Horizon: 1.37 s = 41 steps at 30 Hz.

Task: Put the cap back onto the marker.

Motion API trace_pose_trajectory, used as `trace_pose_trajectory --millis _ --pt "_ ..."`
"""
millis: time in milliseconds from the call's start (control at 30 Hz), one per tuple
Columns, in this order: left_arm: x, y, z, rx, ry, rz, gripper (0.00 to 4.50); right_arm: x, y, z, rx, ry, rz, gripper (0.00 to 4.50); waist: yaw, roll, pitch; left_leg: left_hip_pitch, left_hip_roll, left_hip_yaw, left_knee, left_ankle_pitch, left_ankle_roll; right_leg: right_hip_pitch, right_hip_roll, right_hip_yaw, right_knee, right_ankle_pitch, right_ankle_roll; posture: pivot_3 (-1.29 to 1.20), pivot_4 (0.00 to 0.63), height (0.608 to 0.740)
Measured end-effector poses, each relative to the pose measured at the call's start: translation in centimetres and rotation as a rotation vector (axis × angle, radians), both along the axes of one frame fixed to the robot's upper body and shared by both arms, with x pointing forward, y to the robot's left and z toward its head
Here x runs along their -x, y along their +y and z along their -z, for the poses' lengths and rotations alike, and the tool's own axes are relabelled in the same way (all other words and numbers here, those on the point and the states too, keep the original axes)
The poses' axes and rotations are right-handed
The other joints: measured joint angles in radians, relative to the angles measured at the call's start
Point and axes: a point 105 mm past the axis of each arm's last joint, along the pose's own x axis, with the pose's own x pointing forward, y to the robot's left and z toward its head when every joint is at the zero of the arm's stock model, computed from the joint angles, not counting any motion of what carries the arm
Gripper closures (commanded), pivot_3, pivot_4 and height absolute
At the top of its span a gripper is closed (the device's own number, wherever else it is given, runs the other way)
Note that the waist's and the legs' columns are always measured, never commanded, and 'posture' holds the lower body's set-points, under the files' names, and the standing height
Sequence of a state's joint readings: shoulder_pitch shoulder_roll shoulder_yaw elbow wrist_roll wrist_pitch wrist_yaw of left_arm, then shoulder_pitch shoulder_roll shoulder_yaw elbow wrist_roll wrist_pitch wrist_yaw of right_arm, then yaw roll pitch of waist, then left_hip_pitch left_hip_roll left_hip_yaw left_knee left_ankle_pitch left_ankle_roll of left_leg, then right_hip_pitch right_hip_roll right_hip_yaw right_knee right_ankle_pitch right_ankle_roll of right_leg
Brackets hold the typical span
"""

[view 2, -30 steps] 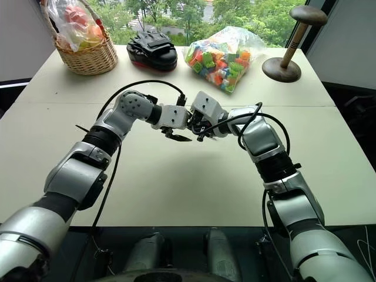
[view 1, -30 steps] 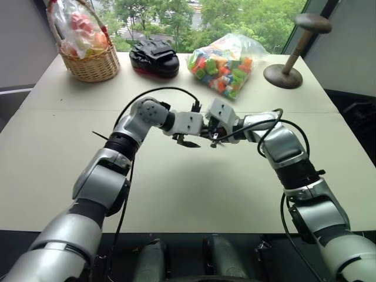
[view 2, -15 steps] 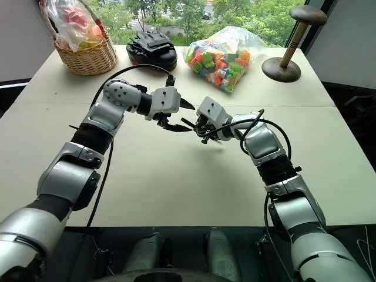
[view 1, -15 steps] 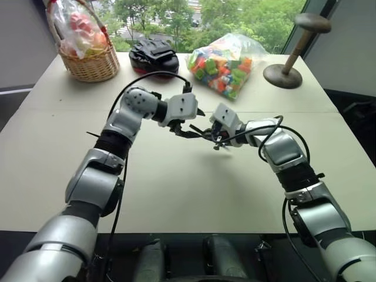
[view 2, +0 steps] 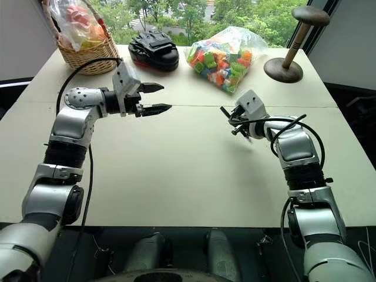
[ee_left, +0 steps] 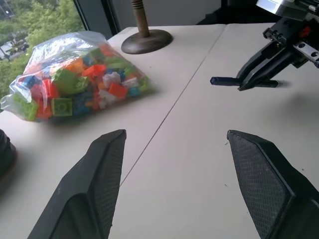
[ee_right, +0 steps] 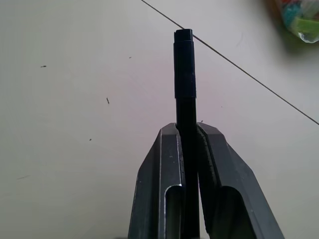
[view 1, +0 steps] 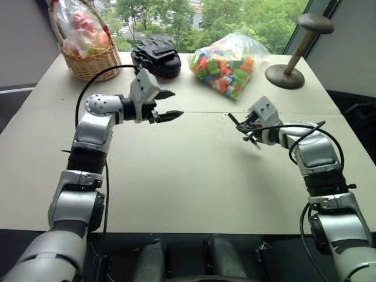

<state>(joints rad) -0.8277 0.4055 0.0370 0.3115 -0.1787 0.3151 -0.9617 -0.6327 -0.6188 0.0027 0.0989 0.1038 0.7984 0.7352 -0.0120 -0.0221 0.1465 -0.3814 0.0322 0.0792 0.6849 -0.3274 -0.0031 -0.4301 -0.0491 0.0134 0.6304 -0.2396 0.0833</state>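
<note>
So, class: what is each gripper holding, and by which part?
The right gripper is shut on the marker, clamping its barrel below the capped end. The left gripper is open, holding nothing.

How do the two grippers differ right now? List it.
The left gripper is open, its fingers spread wide apart; the right gripper is shut.
The left holds nothing; the right pinches the marker, which sticks out past its fingertips with the cap on its end.
The left sits near the basket side of the table; the right is below the bag of blocks.
Both have two black fingers and hover above the table.
</note>
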Motion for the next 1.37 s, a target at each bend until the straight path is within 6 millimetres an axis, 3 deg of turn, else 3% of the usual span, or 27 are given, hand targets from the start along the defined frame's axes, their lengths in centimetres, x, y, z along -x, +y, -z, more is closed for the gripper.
trace_pose_trajectory --millis 133,367,567,833,967,1033,1067,1167,1267,1367 --pt "-0.4 1.4 1.7 0.085 0.069 -0.201 1.13 1.6 -2.0 -0.4 -0.058 0.046 0.097 4.5 0.001 0.0 0.0 0.002 0.0 0.0 0.0 -0.001 0.002 0.001 0.0 0.0 0.001 0.0 0.0 0.0 0.15 0.74" --pt "1.0 2.7 7.1 0.138 0.197 -0.475 1.13 3.7 -6.4 2.0 -0.229 0.209 0.353 4.5 0.001 0.0 0.0 0.007 0.0 0.001 0.0 -0.001 0.001 0.004 0.0 0.002 0.001 0.0 0.0 0.0 0.15 0.74" --pt "1.8 1.3 7.4 0.152 0.204 -0.475 1.13 3.9 -7.4 4.6 -0.265 0.258 0.431 4.5 0.0 0.0 -0.001 0.008 -0.001 0.001 0.0 0.0 0.001 0.005 0.001 0.002 0.001 0.0 0.0 0.0 0.15 0.74" --pt "2.1 1.4 8.2 0.169 0.219 -0.498 1.05 3.4 -8.0 5.2 -0.256 0.227 0.455 0.74 0.0 -0.001 -0.001 0.008 -0.001 0.001 0.0 0.0 0.001 0.005 0.001 0.002 0.0 0.0 0.0 0.0 0.15 0.74" --pt "1.9 2.2 7.8 0.181 0.193 -0.523 1.05 3.0 -9.0 4.7 -0.101 0.142 0.439 0.74 0.001 0.0 -0.001 0.008 -0.002 0.001 0.0 0.0 0.001 0.005 0.0 0.002 0.0 0.0 0.0 0.0 0.15 0.74" --pt "1.7 3.6 7.8 0.171 0.18 -0.56 1.05 2.6 -9.8 2.9 0.065 0.014 0.383 0.74 -0.001 0.0 -0.001 0.008 -0.002 0.001 -0.001 0.0 0.001 0.005 0.001 0.002 -0.001 0.0 0.0 0.0 0.15 0.74" --pt "1.6 4.1 7.6 0.172 0.17 -0.574 1.05 2.6 -9.5 2.1 0.105 -0.039 0.348 0.74 -0.001 0.0 -0.001 0.008 -0.002 0.001 -0.001 0.0 0.001 0.005 0.002 0.002 -0.001 0.0 0.0 0.0 0.15 0.74" --pt "1.5 6.0 7.0 0.159 0.118 -0.606 1.05 2.7 -5.8 -0.2 0.044 -0.195 0.204 0.74 -0.009 -0.001 -0.001 0.009 0.0 0.0 -0.002 0.0 0.0 0.005 0.005 0.002 -0.001 0.0 0.0 0.0 0.15 0.74" --pt "1.9 6.9 7.1 0.159 0.094 -0.612 1.05 3.5 -2.7 0.6 -0.082 -0.224 0.139 0.74 -0.001 -0.001 -0.001 0.009 0.001 0.0 -0.002 0.001 -0.002 0.005 0.004 0.002 0.0 0.0 0.0 0.0 0.15 0.74" --pt "2.8 8.4 8.5 0.154 0.11 -0.642 1.05 4.9 -0.4 2.9 -0.221 -0.195 0.148 0.74 0.003 -0.001 -0.001 0.008 0.001 0.0 -0.002 0.001 -0.002 0.005 0.001 0.002 0.0 0.0 0.0 0.0 0.15 0.74"
